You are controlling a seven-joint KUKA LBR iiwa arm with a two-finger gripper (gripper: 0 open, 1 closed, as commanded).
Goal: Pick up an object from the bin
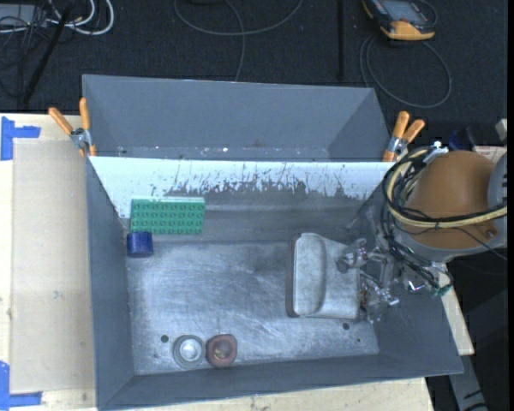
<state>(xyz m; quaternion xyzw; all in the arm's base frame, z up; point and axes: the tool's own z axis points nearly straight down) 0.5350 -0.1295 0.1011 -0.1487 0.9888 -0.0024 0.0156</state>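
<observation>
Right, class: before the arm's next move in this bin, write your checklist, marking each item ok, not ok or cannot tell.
1. Gripper inside the bin, at its right side: ok.
2. A thing nearby: ok, the grey oblong pad lies beside it.
3. Gripper centred over the pad: not ok, it sits at the pad's right edge.
4. Gripper already carrying something: cannot tell.
5. Pad free of neighbours: ok; green studded plate, blue block, silver disc and brown disc lie far left.

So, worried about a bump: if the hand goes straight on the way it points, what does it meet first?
The hand points down by the grey pad; probably its right edge, else the bin floor beside it. Depth is unclear.
</observation>
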